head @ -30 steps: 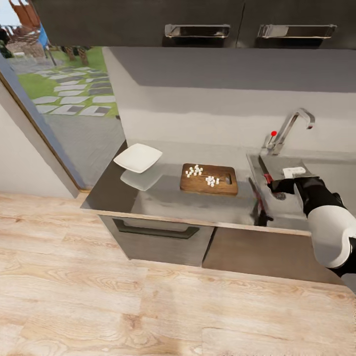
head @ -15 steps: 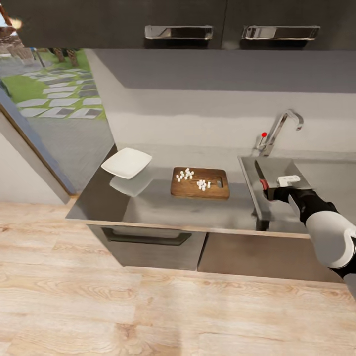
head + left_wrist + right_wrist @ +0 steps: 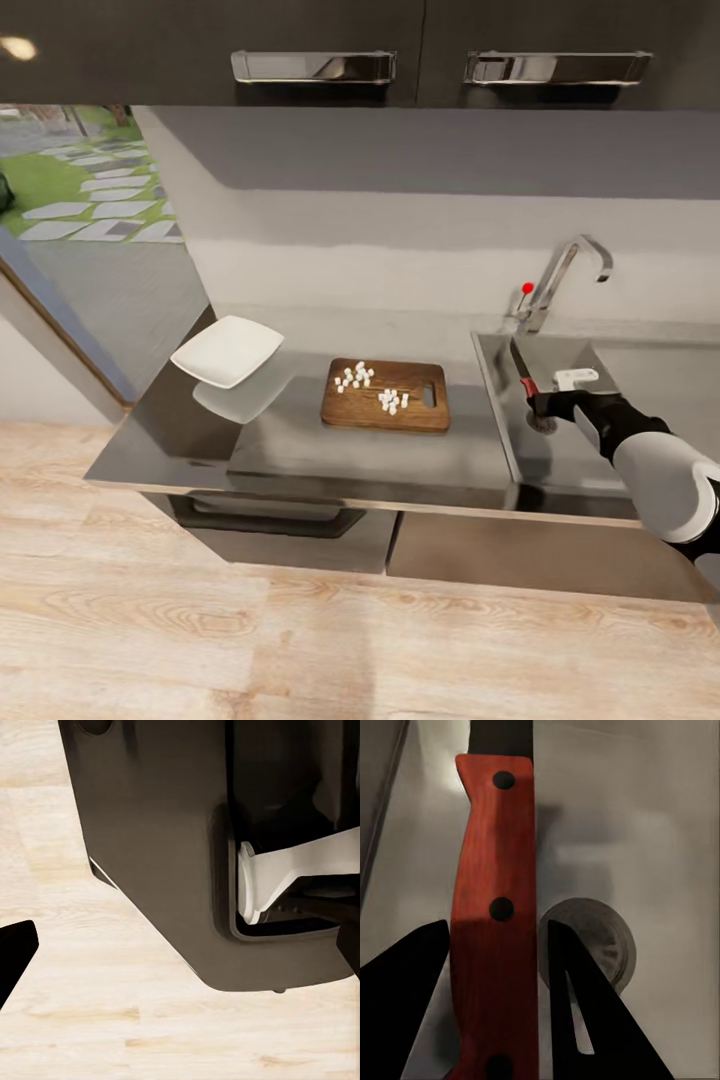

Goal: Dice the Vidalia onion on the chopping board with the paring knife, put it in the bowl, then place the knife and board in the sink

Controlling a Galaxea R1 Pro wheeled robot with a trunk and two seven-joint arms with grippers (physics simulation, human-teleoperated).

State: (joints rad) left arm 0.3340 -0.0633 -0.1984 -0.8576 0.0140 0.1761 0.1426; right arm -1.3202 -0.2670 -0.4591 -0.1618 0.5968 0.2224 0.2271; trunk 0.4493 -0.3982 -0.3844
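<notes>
Paring knife, gripped in the right tool, now hangs lower over the sink; diced onion remains unbowled.

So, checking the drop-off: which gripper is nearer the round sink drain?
Right. The right gripper holds the red-handled knife just above the drain; the left gripper hangs over wood flooring.

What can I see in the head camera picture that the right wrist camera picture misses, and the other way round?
The head view takes in the wider scene: the chopping board carrying white diced onion, the empty white bowl beside it on the countertop, and the tap. The right wrist view gives the close detail: the knife's red handle with dark rivets between the right gripper fingers. Both show the knife held over the sink above its drain.
</notes>
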